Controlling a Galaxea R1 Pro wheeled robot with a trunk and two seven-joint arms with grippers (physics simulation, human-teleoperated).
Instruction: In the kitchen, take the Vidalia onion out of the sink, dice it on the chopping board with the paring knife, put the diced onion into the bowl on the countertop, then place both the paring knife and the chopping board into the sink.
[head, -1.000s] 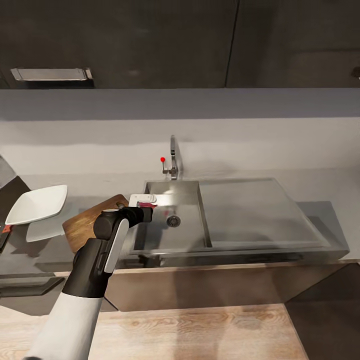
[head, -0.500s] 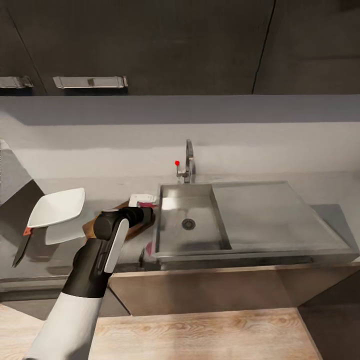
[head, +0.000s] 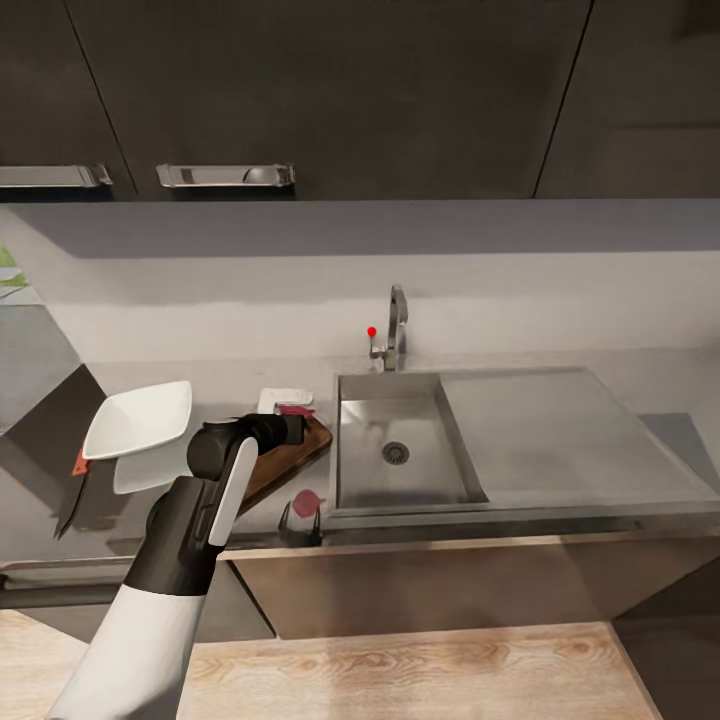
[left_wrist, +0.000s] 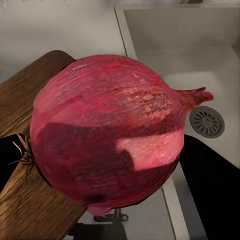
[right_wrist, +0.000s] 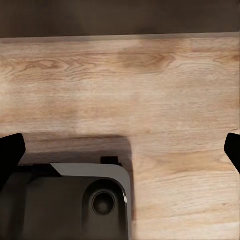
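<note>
Our left gripper (left_wrist: 107, 150) is clamped on the onion (left_wrist: 110, 132), held above the board (head: 285, 455) just beside the sink (head: 400, 495). Right gripper (right_wrist: 120, 150) fingers spread wide, aimed at floor (right_wrist: 150, 75). Onion is out; dicing, filling the bowl (head: 140, 420), sinking knife (head: 72, 490) and board remain.

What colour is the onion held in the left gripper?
Deep red-purple with fine darker streaks; the onion shows best in the left wrist view.
</note>
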